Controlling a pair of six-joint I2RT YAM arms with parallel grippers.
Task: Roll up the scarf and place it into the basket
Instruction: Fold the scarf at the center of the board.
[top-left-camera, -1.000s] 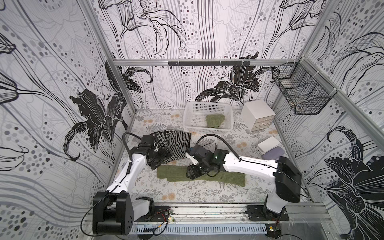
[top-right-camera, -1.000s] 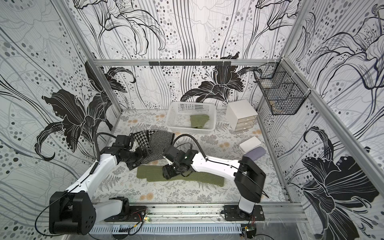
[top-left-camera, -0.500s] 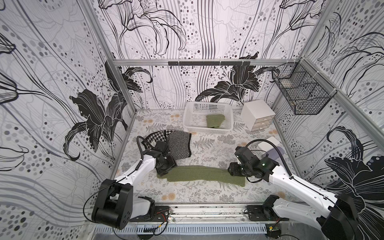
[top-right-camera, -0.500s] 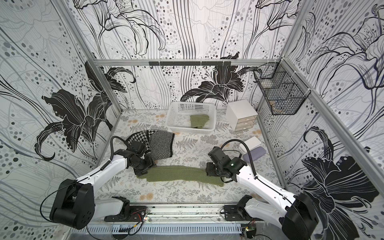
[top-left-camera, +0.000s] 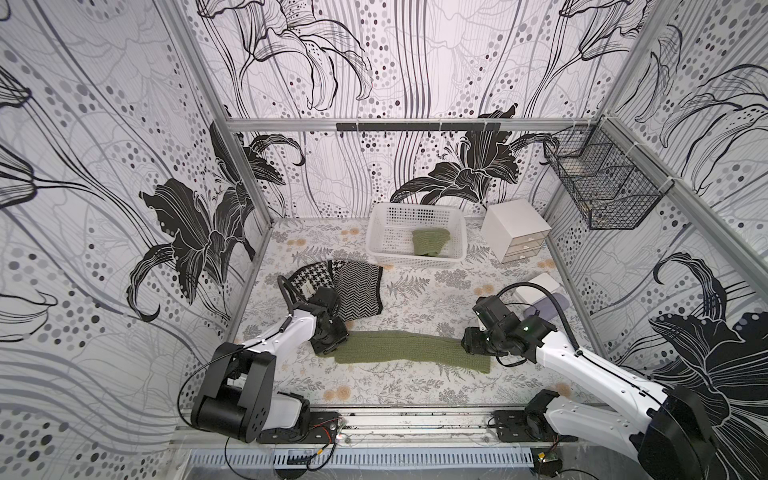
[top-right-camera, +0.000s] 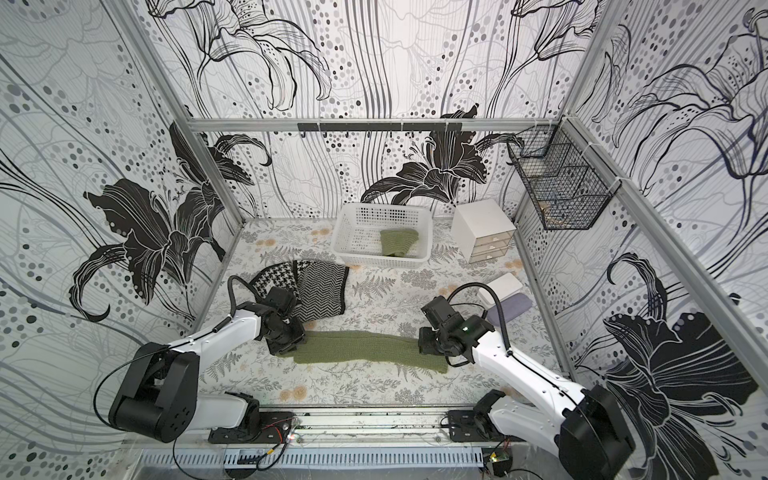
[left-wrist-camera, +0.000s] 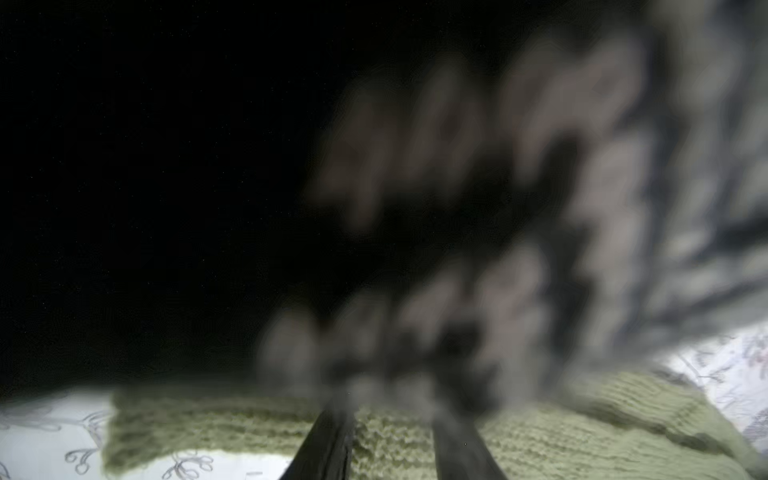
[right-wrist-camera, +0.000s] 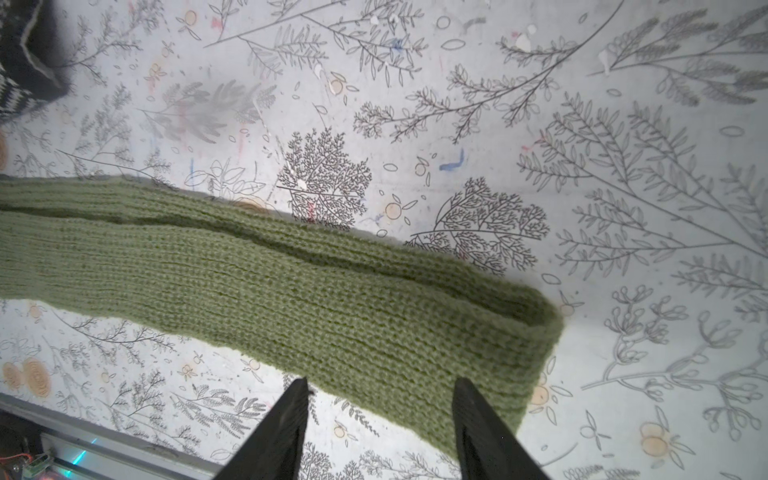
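Nearest me, the long olive-green knitted scarf (top-left-camera: 411, 351) lies flat across the flower-printed tabletop (top-left-camera: 415, 299), not rolled, well short of the basket.

The left gripper (top-left-camera: 328, 345) is down on the scarf's left end. Both top views hide its jaws under the wrist. The left wrist view shows its two dark fingers (left-wrist-camera: 324, 449) fairly close together with green knit (left-wrist-camera: 540, 436) between them. That picture is too blurred for me to tell whether they have clenched.

The right gripper (top-left-camera: 471, 347) hangs at the other end. Only the right wrist view gives its state (right-wrist-camera: 380, 382): jaws spread, released, grasping nothing, the knit passing below them. That view also shows what the top views miss: the scarf (right-wrist-camera: 291, 282) is doubled, with a dark crease along its length and a rounded fold at the end.

Just behind the left arm lie flat black-and-white patterned cloths (top-left-camera: 357, 286), near the scarf.

Farther back stands the white perforated plastic basket (top-left-camera: 409, 262), holding a bundled piece of green knit (top-left-camera: 430, 241). Beside it sits a small white drawer box (top-left-camera: 513, 226). A black wire mesh basket (top-left-camera: 602, 183) hangs on the side wall.
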